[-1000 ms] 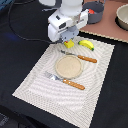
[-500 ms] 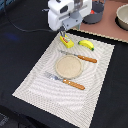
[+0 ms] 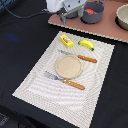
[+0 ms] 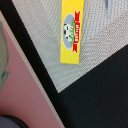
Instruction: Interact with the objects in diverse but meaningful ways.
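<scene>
Box (image 3: 66,40) sits loose at the mat's (image 3: 45,85) far corner, banana (image 3: 86,44) just beside it. Gripper (image 3: 65,19) hangs above the box; fingers are apart. Plenty left.

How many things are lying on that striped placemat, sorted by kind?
Toy foods: 2 (yellow rectangular box with red marks, yellow banana)
Cutlery: 2 (wooden-handled knife, wooden-handled fork)
Plates: 1 (round tan plate)
Total: 5

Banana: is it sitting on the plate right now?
No, the banana lies on the placemat, apart from the plate.
</scene>
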